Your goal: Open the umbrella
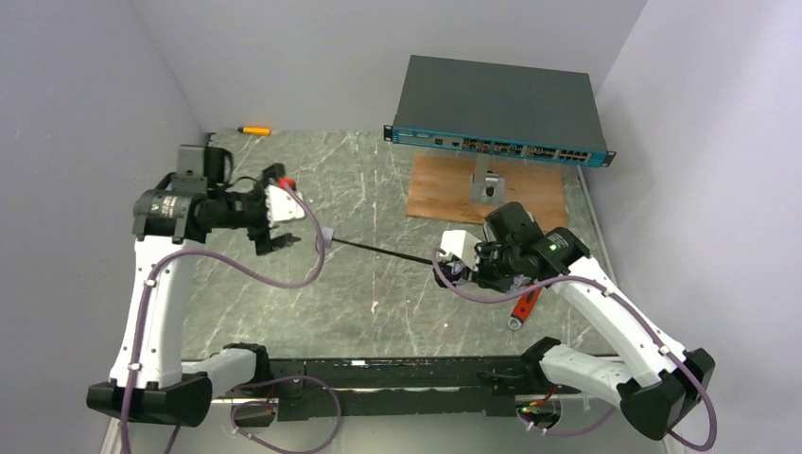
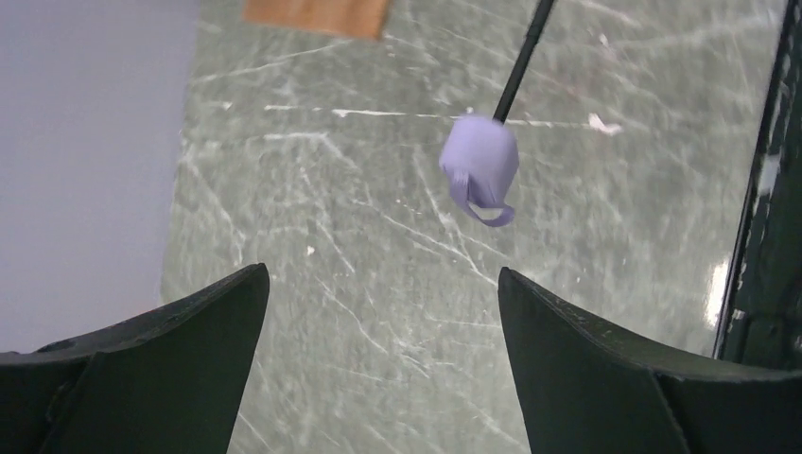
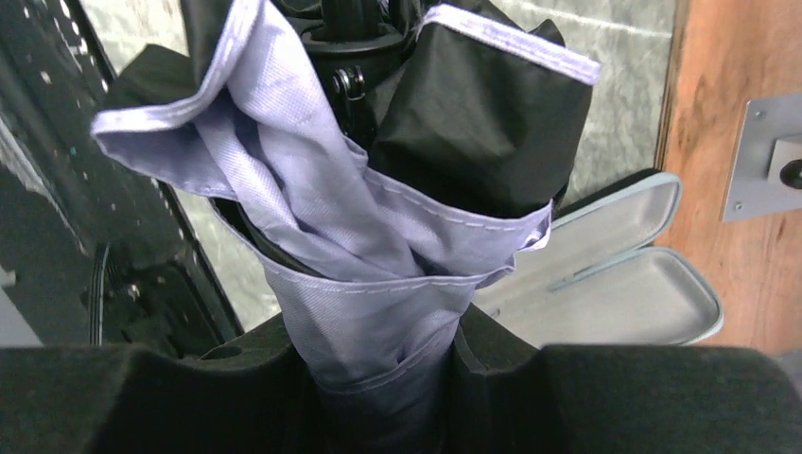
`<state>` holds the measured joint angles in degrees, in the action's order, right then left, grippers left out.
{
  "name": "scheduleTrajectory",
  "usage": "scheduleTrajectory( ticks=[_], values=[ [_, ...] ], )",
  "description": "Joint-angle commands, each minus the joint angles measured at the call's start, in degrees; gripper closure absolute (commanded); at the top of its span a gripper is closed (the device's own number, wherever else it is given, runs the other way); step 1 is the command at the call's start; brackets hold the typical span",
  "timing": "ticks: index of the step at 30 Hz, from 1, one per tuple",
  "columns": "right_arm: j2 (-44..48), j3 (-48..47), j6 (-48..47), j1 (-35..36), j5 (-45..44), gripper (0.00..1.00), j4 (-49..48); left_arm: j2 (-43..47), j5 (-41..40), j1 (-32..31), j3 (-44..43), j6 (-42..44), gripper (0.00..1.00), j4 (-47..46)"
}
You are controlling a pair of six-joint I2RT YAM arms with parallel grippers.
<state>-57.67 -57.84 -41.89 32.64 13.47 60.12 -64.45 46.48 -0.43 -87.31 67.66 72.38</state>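
The umbrella is folded, its pale lilac and black canopy (image 3: 378, 189) bunched together. My right gripper (image 3: 388, 350) is shut on the bottom of that bundle. In the top view the right gripper (image 1: 448, 261) sits right of centre, and the thin black shaft (image 1: 383, 251) runs left from it to the small pale handle (image 1: 326, 236). My left gripper (image 1: 291, 212) stands open just left of the handle, apart from it. From the left wrist, the handle (image 2: 480, 161) with its little loop hangs beyond the open gripper (image 2: 381, 272), with nothing between the fingers (image 2: 189, 350).
A dark grey box with a teal front (image 1: 501, 109) stands at the back right, above a wooden board (image 1: 444, 189) with a metal bracket (image 1: 489, 187). An open grey glasses case (image 3: 615, 274) lies under the right arm. A red-handled tool (image 1: 525, 307) and an orange marker (image 1: 253, 130) lie on the table.
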Motion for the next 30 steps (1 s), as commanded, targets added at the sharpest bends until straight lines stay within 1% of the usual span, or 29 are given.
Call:
scheduleTrajectory(
  ticks=[1, 3, 5, 7, 9, 11, 13, 15, 17, 18, 21, 22, 26, 30],
  values=[
    [-2.8, -6.1, -4.4, 2.1, -5.2, 1.0, 5.9, -0.1, -12.1, -12.2, 1.4, 8.6, 0.06, 2.6],
    [-3.8, -6.9, -4.1, 3.4, -6.7, 1.0, 6.8, -0.5, -13.8, -16.5, 2.7, 7.2, 0.07, -0.1],
    [-4.5, -7.7, -3.0, 4.9, -8.0, 1.0, 7.0, -2.0, -17.2, -21.0, 2.9, 5.3, 0.09, -1.4],
    [-5.1, -8.9, -1.5, 5.5, -8.0, 1.0, 7.3, -4.5, -19.8, -25.1, 2.3, 5.2, 0.13, 0.7],
    [-5.5, -9.8, -1.0, 5.5, -8.3, 1.0, 7.6, -7.0, -20.3, -27.4, 1.1, 5.4, 0.18, 4.0],
    [-5.7, -10.0, -1.1, 5.5, -9.5, 1.0, 7.6, -9.0, -19.4, -28.6, 0.1, 4.4, 0.21, 6.4],
    [-6.0, -10.6, -1.0, 5.5, -9.9, 1.0, 7.5, -9.8, -19.6, -29.5, 0.7, 2.7, 0.24, 6.2],
    [-6.2, -11.4, -0.8, 5.5, -9.5, 1.0, 7.7, -9.6, -21.9, -30.5, 3.2, 1.4, 0.3, 4.3],
    [-6.1, -11.7, -1.1, 5.6, -9.6, 1.0, 8.1, -8.9, -24.6, -31.4, 5.8, 1.6, 0.34, 2.7],
    [-6.0, -11.5, -1.3, 5.6, -9.8, 1.0, 8.1, -8.4, -25.6, -31.6, 6.9, 1.9, 0.38, 1.9],
    [-5.8, -11.0, -1.7, 5.6, -10.1, 1.0, 8.1, -7.7, -28.4, -32.0, 8.8, 1.3, 0.55, -1.4],
    [-5.9, -11.0, -1.4, 5.5, -9.9, 1.0, 8.1, -7.8, -29.2, -32.2, 8.8, 1.1, 0.59, -1.9],
    [-6.2, -11.2, -1.4, 5.5, -10.2, 1.0, 7.8, -8.3, -31.2, -32.4, 9.0, 1.5, 0.7, -2.6],
    [-5.8, -10.5, -1.9, 5.7, -10.8, 1.0, 7.8, -8.1, -35.2, -32.5, 11.3, 3.6, 0.83, -3.7]
  ],
)
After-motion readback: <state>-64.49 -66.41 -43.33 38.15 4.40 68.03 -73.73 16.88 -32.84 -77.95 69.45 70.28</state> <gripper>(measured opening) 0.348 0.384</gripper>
